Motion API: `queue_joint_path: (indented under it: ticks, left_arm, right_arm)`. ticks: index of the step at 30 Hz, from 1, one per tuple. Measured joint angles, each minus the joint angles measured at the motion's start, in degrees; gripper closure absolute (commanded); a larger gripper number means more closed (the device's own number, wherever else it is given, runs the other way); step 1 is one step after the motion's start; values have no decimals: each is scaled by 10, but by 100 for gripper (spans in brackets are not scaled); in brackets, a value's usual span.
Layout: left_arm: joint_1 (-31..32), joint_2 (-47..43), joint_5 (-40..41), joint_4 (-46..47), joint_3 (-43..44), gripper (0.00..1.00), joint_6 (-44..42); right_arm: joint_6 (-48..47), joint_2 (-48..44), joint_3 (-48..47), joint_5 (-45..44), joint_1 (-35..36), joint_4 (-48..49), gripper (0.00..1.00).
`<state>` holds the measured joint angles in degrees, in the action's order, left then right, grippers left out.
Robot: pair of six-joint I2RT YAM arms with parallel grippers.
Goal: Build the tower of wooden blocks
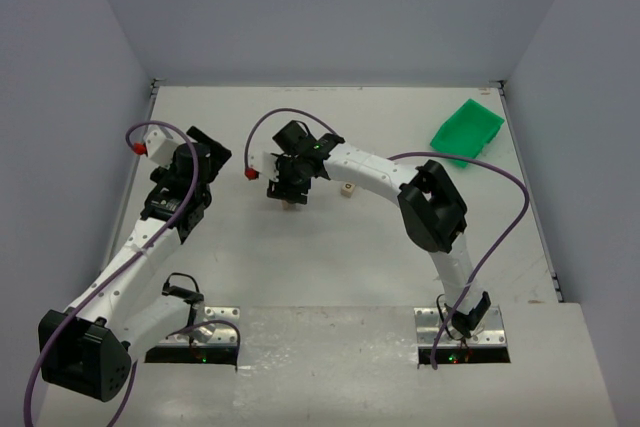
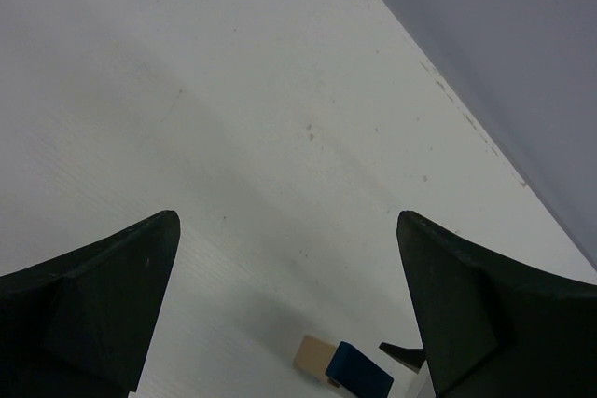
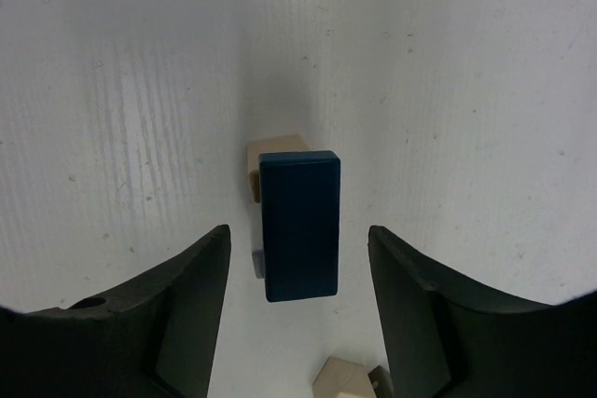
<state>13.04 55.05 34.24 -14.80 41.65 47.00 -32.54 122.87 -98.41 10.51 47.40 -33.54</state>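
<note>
Overhead, two robot arms are reaching across a white table (image 1: pixel 300 277). The right gripper (image 1: pixel 289 190) is hanging just left of the frame's centre, directly above the wood block tower (image 1: pixel 291 204), which is mostly hiding beneath it.

From the right wrist camera, the tower is sitting mid-frame: a dark blue block (image 3: pixel 299 224) is lying flat on top of a tan block (image 3: pixel 277 150), whose pale end is peeking out at the upper edge. The right claw's two black fingers (image 3: pixel 177 314) are standing spread on either side of the blue block, with a strip of white table showing in each gap, so they are pinching nothing.

The left gripper (image 2: pixel 284 221) is hovering at the left of the overhead frame, well apart from the tower, its claw spread wide over bare table.

A loose tan block (image 1: pixel 347 188) is lying just right of the tower, and a green bin (image 1: pixel 467 127) is resting in the upper right.
</note>
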Motion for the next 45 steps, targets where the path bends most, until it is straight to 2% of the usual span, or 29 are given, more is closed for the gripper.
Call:
queue_joint_path:
  ticks: [5, 18, 21, 45]
  left_arm:
    - [0, 0, -1, 0, 0, 0, -2]
    - [0, 0, -4, 4, 0, 0, -5]
    - [0, 0, -4, 4, 0, 0, -5]
    - [0, 0, -4, 5, 0, 0, -7]
  right_arm:
    - [-5, 0, 0, 2, 0, 4, 15]
    - [-40, 0, 6, -12, 0, 5, 9]
    - [-46, 0, 9, -18, 0, 4, 2]
    - [-54, 0, 13, -60, 0, 21, 1]
